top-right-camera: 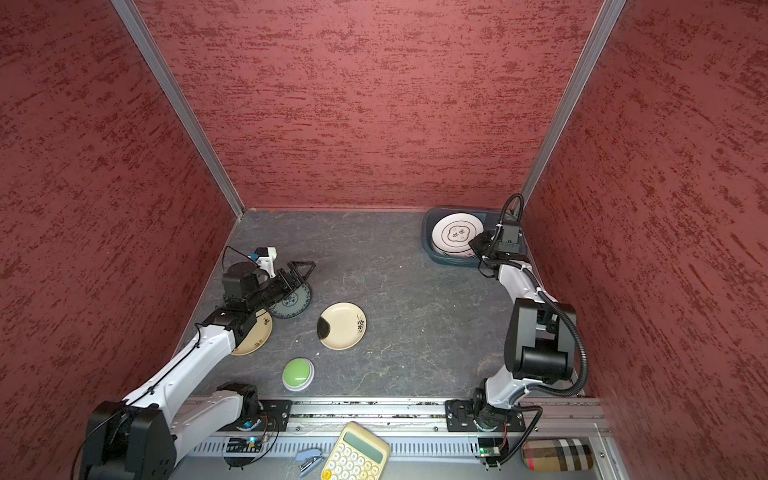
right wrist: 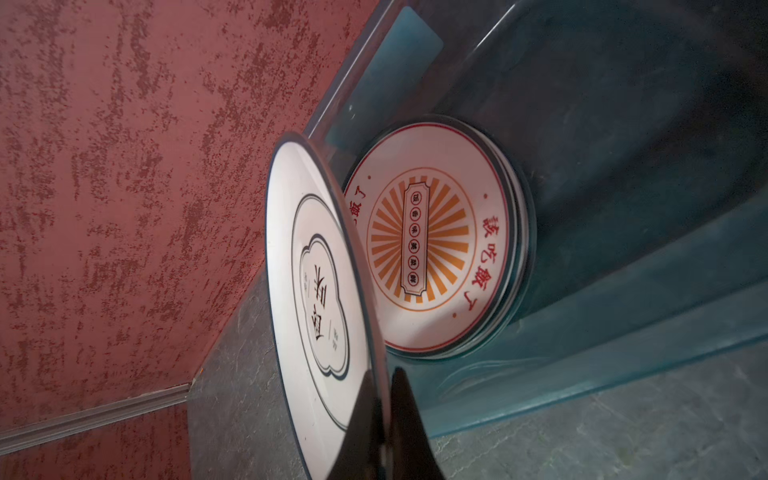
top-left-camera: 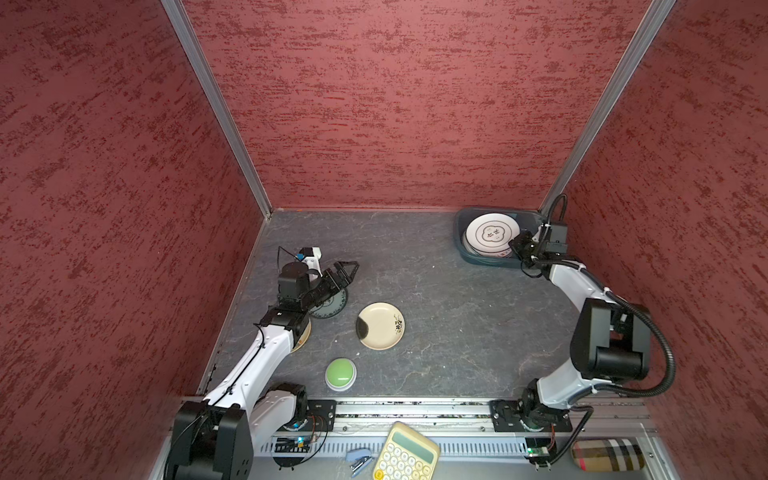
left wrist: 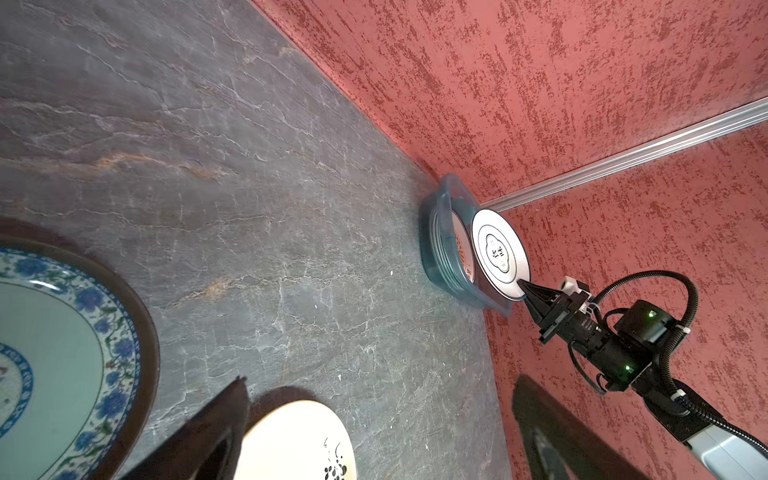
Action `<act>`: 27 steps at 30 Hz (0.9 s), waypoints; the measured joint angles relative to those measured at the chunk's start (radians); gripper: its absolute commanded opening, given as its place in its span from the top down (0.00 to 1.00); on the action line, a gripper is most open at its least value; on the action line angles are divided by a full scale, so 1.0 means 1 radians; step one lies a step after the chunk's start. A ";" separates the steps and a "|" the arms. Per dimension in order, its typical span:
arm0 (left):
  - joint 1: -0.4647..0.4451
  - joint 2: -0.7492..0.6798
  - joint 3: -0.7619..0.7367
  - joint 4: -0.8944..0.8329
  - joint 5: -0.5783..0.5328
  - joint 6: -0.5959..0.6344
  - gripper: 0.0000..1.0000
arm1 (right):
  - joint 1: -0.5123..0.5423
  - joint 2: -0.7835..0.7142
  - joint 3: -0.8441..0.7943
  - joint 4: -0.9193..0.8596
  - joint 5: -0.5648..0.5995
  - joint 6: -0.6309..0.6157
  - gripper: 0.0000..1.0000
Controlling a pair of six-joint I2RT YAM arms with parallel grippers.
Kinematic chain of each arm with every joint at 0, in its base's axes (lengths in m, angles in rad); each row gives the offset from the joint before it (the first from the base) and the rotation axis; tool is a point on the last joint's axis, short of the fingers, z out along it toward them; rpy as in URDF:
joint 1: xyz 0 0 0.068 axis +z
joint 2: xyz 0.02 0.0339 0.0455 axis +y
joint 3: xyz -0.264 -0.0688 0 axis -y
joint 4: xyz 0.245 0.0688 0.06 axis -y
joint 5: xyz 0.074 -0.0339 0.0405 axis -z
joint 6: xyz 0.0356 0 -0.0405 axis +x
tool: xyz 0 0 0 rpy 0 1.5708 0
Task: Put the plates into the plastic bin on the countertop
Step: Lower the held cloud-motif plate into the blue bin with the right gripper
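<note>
- The white plate with the dark rim (top-left-camera: 492,233) is the one I am placing. It hangs over the plastic bin (top-left-camera: 484,262), which sits in the 1 o'clock corner of the counter (top-left-camera: 436,291).
- The right gripper (top-left-camera: 520,246) is clamped shut on that plate's rim at about the plate's 4 o'clock, with nothing else in its jaws.
- To finish well, I judge I should level the plate and centre it over the stack. I should lower it until it nearly rests there and only then let go. A tilted drop could clatter or slide off against the bin wall.
- The cream plate (top-left-camera: 380,326) lies loose near the counter's middle.
- The grey-green patterned plate (top-left-camera: 334,307) lies at 9 o'clock, and the left gripper (top-left-camera: 345,274) hovers over it, spread wide and empty.
- A second cream plate (top-right-camera: 253,336) sits partly under the left arm at 8 o'clock.
- The green button (top-left-camera: 340,374) at 7 o'clock is not mine to move.
- The right wrist view shows what both top views hide. The stack's top plate is the orange sunburst plate (right wrist: 432,241), and the held plate stands steeply tilted with a clear gap to it.
- The left wrist view shows several plate rims through the bin's translucent wall, and the held plate raised above the bin's rim.
- Only a top view shows much of the second cream plate.
</note>
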 measured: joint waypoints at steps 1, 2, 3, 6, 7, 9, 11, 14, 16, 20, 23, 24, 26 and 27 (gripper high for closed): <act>0.000 0.000 0.000 0.000 0.000 0.000 0.01 | 0.000 0.007 0.005 0.001 0.004 0.000 1.00; 0.000 0.000 0.000 0.000 0.000 0.000 0.01 | 0.000 0.014 0.011 0.002 0.009 0.000 1.00; 0.000 0.000 0.000 0.000 0.000 0.000 0.01 | 0.000 0.025 0.016 0.003 0.012 0.000 1.00; 0.001 0.000 0.000 -0.001 0.000 0.000 0.01 | 0.000 0.071 0.047 0.002 0.016 -0.002 1.00; 0.001 0.000 0.000 -0.001 0.000 0.000 0.01 | 0.000 0.092 0.061 0.002 0.017 -0.003 1.00; 0.001 0.000 0.000 -0.002 0.000 0.000 0.01 | 0.000 0.128 0.082 0.003 0.016 -0.003 1.00; 0.001 0.000 0.000 -0.005 0.000 0.000 0.01 | 0.000 0.159 0.095 0.004 0.016 -0.004 1.00; 0.001 0.000 0.000 -0.008 -0.001 0.000 0.01 | 0.000 0.185 0.095 0.004 0.016 -0.006 0.98; 0.001 0.000 0.000 -0.008 -0.001 0.000 0.01 | 0.000 0.201 0.102 0.002 0.015 -0.007 0.98; 0.002 0.000 0.000 -0.008 -0.005 0.000 0.01 | 0.000 0.226 0.130 0.000 0.011 -0.008 0.96; 0.002 0.000 0.000 -0.008 -0.007 0.000 0.01 | 0.000 0.229 0.138 -0.003 0.011 -0.010 0.86; 0.002 0.000 0.000 -0.008 -0.007 0.000 0.00 | 0.000 0.229 0.138 -0.003 0.011 -0.013 0.84; 0.002 0.000 0.000 -0.008 -0.007 0.000 0.01 | 0.000 0.229 0.142 -0.004 0.011 -0.018 0.78; 0.002 0.000 0.000 -0.008 -0.007 0.000 0.01 | 0.000 0.230 0.144 -0.005 0.011 -0.020 0.73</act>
